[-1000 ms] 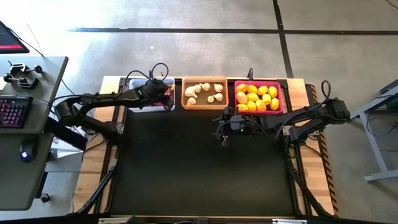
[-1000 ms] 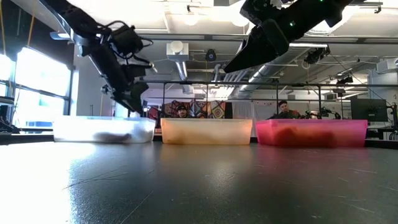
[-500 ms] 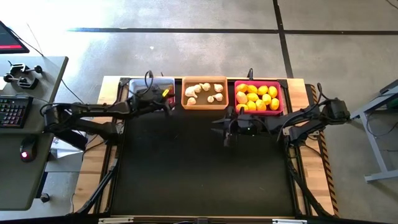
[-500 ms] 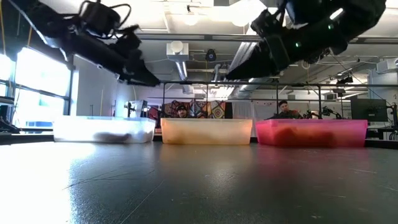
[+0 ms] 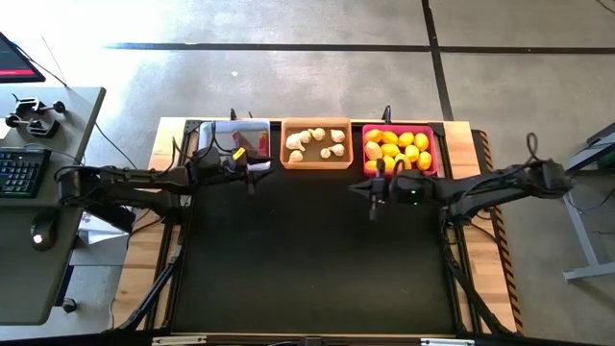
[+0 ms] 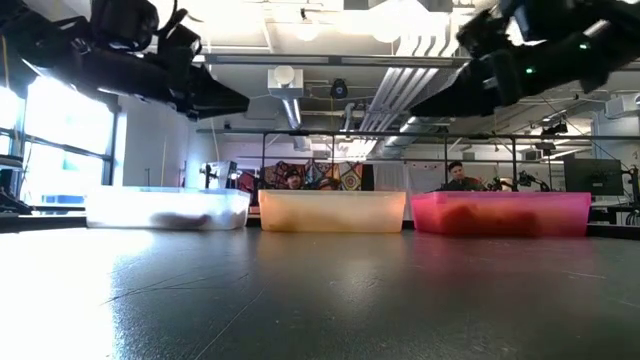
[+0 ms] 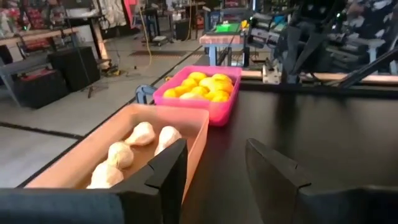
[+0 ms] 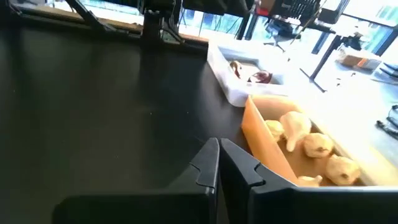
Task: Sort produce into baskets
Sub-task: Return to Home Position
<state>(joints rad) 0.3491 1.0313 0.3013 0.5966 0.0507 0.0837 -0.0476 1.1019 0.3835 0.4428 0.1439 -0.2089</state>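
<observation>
Three baskets stand in a row along the table's far edge. The white basket (image 5: 235,124) holds dark red chili peppers (image 8: 256,76). The orange basket (image 5: 316,165) holds garlic bulbs (image 7: 142,134). The magenta basket (image 5: 439,154) holds lemons (image 5: 396,149). My left gripper (image 5: 252,175) hovers just in front of the white basket's right near corner. It lies nearly level and is open with nothing between its fingers (image 7: 217,180). My right gripper (image 5: 371,190) hovers in front of the magenta basket's left near corner, shut and holding nothing (image 8: 217,149).
The black mat (image 5: 317,259) in front of the baskets carries no produce. Both arms hang well above the table in the low view (image 6: 320,290). A desk with a keyboard (image 5: 19,173) stands off the table's left side. People sit in the room behind the baskets (image 6: 455,175).
My left gripper has drawn back from above the white basket toward the table's left and near side, and has tipped up from pointing down to nearly level. My right gripper has gone toward the table's right edge, sunk a little, and shut with nothing in it.
</observation>
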